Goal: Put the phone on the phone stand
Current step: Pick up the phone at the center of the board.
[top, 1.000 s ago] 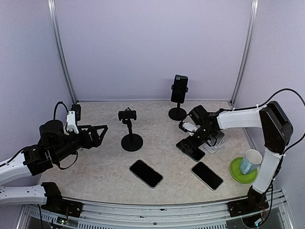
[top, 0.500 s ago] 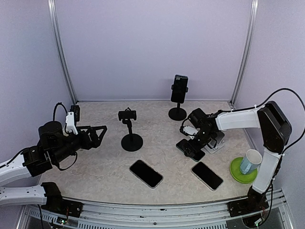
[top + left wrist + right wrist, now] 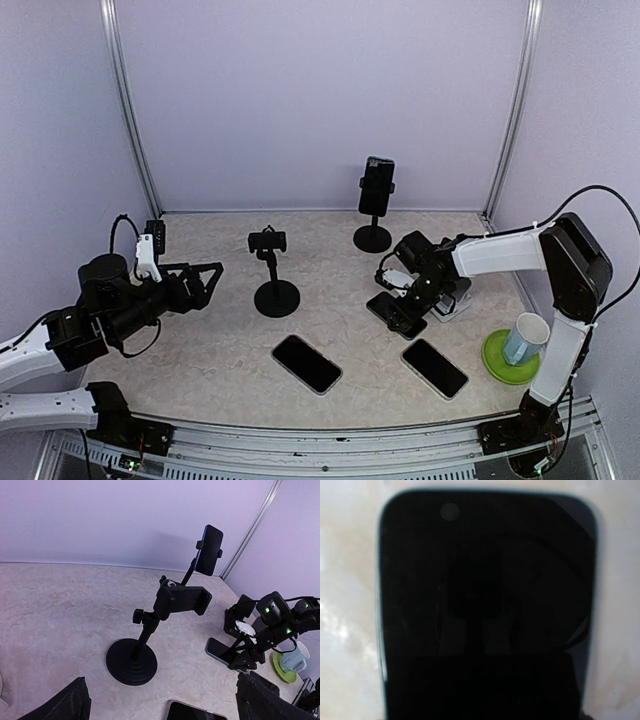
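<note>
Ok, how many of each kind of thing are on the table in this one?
Phones: 4
Phone stands: 3
Cups: 1
Coasters: 1
Total: 9

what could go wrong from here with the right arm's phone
1. The right gripper is low on the phone, but the wrist view shows no fingers, so the hold is uncertain; it may slip when lifted.
2. The silver stand is right beside it and could get knocked as the phone moves.
</note>
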Controlling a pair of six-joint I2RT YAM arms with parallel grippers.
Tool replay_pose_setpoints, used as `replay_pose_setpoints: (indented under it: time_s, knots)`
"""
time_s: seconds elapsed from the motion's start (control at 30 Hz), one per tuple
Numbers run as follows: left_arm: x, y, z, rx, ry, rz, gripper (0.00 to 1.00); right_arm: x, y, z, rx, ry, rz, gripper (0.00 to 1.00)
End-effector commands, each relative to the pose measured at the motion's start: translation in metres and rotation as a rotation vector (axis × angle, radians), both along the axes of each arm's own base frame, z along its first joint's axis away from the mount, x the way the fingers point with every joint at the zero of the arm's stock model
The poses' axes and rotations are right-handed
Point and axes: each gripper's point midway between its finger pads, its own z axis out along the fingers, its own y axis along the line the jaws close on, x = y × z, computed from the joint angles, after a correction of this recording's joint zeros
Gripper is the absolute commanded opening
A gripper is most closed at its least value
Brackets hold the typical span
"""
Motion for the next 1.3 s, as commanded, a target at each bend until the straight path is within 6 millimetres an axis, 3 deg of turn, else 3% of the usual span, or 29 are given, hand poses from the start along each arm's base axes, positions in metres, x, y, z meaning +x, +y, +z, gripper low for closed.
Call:
replay_pose_setpoints:
  time_s: [0.0,0.27,0.67,1.27]
  knots:
    - [-0.003,0.0,-0.002,-0.006,0.004,-0.006,0.99,-0.021,0.002,-0.016,-0.012,0.065,0.053,0.65]
    - [-0.004,-0.001,-0.003,-0.015,0.011,-0.009,0.99,-0.011,0.019,-0.001,-0.001,-0.036,0.099,0.52]
    - [-0.005,-0.007,-0.005,-0.037,0.036,-0.034,0.99,-0.003,0.043,0.026,0.028,-0.18,0.152,0.5]
    - [-0.006,-0.028,-0.016,-0.058,0.075,-0.102,0.99,-0.009,0.084,0.06,0.083,-0.342,0.26,0.48]
